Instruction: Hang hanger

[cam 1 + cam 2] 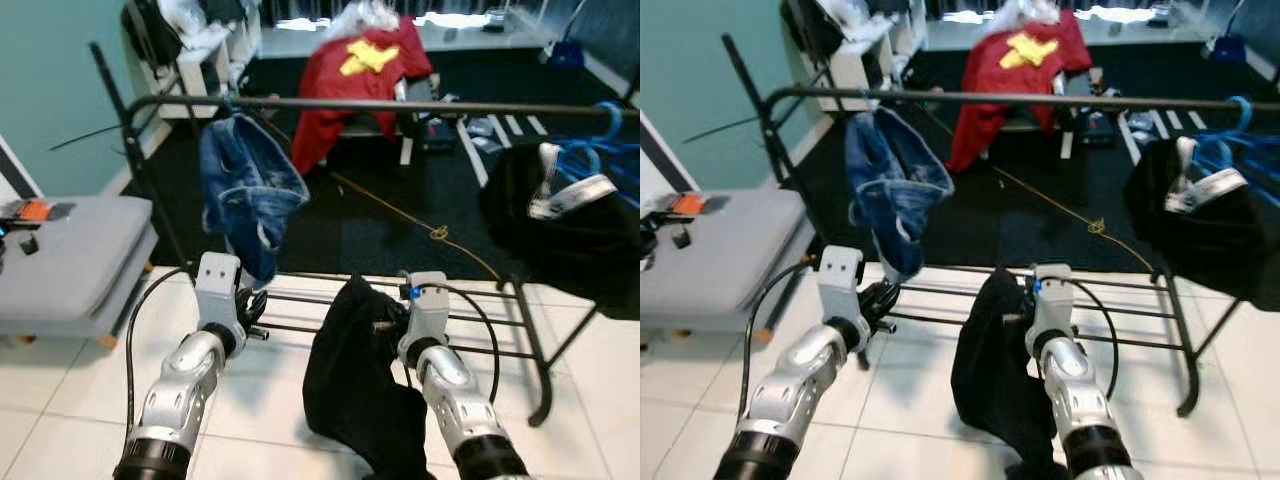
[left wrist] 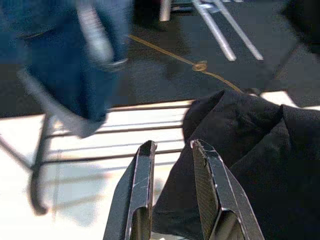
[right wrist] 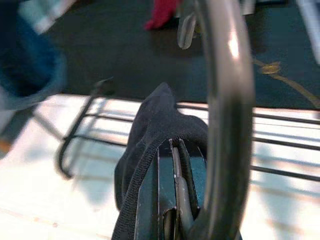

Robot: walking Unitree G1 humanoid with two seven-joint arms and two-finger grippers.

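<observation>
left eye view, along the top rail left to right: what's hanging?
Blue denim garment → black garment with blue hangers, at the right end of the rail.

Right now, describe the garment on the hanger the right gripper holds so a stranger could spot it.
Find the black clothes rack ahead of the robot. Below its top rail, in front of the low shelf bars, the right gripper holds a hanger with a black garment drooping toward the white tiles. The denim piece and the other black garment already hang from the rail.

Both silver arms are reaching forward; the left gripper (image 2: 172,150) is gaping a little, the right gripper (image 3: 175,150) is pinching tight.
</observation>
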